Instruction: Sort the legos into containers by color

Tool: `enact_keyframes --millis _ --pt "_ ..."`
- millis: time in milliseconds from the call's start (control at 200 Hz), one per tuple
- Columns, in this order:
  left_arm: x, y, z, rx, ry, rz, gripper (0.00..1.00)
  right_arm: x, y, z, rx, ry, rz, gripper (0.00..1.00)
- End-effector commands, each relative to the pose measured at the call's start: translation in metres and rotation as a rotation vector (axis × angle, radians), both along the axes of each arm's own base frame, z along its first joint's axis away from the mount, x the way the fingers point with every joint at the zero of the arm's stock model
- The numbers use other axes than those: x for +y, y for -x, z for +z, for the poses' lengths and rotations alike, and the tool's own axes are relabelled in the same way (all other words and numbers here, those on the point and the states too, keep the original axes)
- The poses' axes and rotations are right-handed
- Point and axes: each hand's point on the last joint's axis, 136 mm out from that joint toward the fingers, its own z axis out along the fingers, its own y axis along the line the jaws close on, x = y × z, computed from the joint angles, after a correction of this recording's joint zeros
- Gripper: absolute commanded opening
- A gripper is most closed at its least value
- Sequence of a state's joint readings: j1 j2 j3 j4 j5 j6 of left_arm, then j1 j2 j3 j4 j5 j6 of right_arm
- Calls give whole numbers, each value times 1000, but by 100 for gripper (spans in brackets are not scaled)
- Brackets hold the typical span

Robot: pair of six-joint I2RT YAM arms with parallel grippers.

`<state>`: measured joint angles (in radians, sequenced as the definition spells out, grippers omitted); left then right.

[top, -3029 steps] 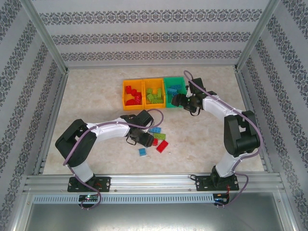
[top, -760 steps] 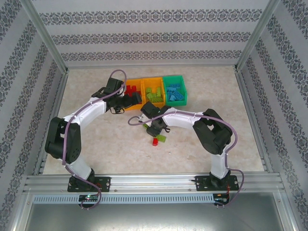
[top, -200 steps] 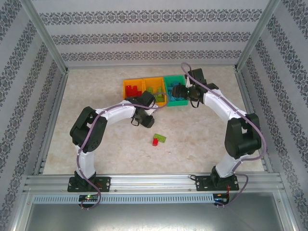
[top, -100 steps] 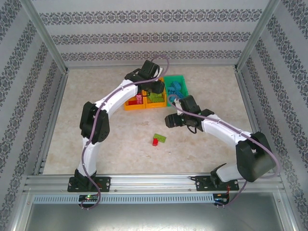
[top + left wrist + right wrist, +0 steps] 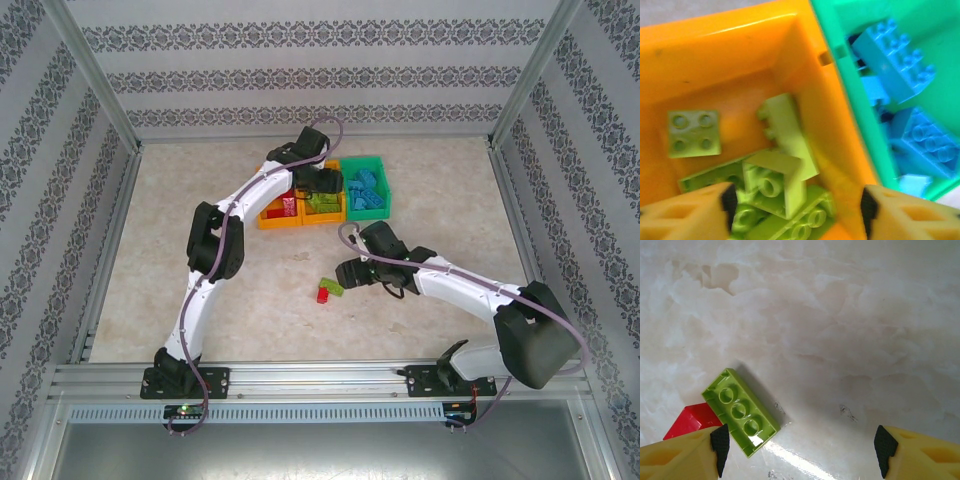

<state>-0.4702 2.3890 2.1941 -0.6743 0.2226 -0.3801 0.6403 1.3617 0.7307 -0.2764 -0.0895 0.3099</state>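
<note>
Reaching across a pale marbled worktop point(image 5: 180, 270), the left arm point(image 5: 250, 197) stretches to the far row of three containers while the right arm point(image 5: 450, 285) bends low toward the middle. By the look of it, this split lets one side unload as the other goes for the next piece. The containers sit touching side by side: an orange bin point(image 5: 268, 224) with red bricks point(image 5: 290, 206), a second orange bin point(image 5: 730, 45) with lime bricks point(image 5: 775, 182) heaped at one end, and a green bin point(image 5: 840, 20) with light blue bricks point(image 5: 892, 57), so each colour has its own home. The left fingers point(image 5: 685, 215) hang spread wide over the lime heap with nothing gripped between them, a pose that fits a drop-off into the matching bin. The right fingers point(image 5: 680, 455) are likewise wide apart and empty, poised above the bare worktop. Just two legos lie loose, well apart from the bins, which suggests the sorting is nearly done: a lime brick point(image 5: 740, 412), hollow side up and set at a slant, and a red brick point(image 5: 690, 421) touching its edge, partly hidden behind one finger. Both sit toward one side of the opening rather than centred, so the right arm would likely need to shift over before closing.
</note>
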Motion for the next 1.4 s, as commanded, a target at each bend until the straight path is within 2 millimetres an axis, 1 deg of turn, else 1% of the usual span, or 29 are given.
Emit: enact_keyframes --millis 0,15,25,135,225,335,395,505,580,759,849,954,1079,1174,1269,1394 --pt "4 10 34 10 56 44 94 -2 4 -10 -7 60 24 79" --pt "4 11 38 5 62 45 99 -1 5 -10 -8 61 35 79" --pt "4 11 40 3 66 47 100 0 6 -11 -8 64 43 79" --pt "8 19 71 -30 103 61 100 9 16 -15 8 100 149 79" --pt "10 27 90 -40 135 65 100 20 24 -18 32 117 229 79" --pt "10 36 104 -31 188 67 100 36 33 -23 62 122 312 79" --pt "12 41 106 -14 218 70 100 42 38 -27 87 133 348 79" --pt "19 49 107 -3 250 77 100 47 41 -35 108 184 378 79" --pt "27 54 102 6 255 85 100 48 41 -39 119 214 383 78" --pt "42 66 93 31 267 103 100 44 36 -50 146 278 356 74" --pt "50 70 89 39 270 119 100 44 34 -52 156 296 351 74" --pt "54 73 86 41 275 129 100 47 28 -50 143 296 341 78" --pt "54 75 81 52 279 133 100 53 25 -42 128 270 337 81" --pt "54 77 79 57 285 133 100 52 28 -34 116 245 330 82" --pt "54 78 77 61 288 133 100 47 35 -27 113 220 324 82" --pt "54 79 74 63 294 132 100 40 45 -25 117 205 321 82"
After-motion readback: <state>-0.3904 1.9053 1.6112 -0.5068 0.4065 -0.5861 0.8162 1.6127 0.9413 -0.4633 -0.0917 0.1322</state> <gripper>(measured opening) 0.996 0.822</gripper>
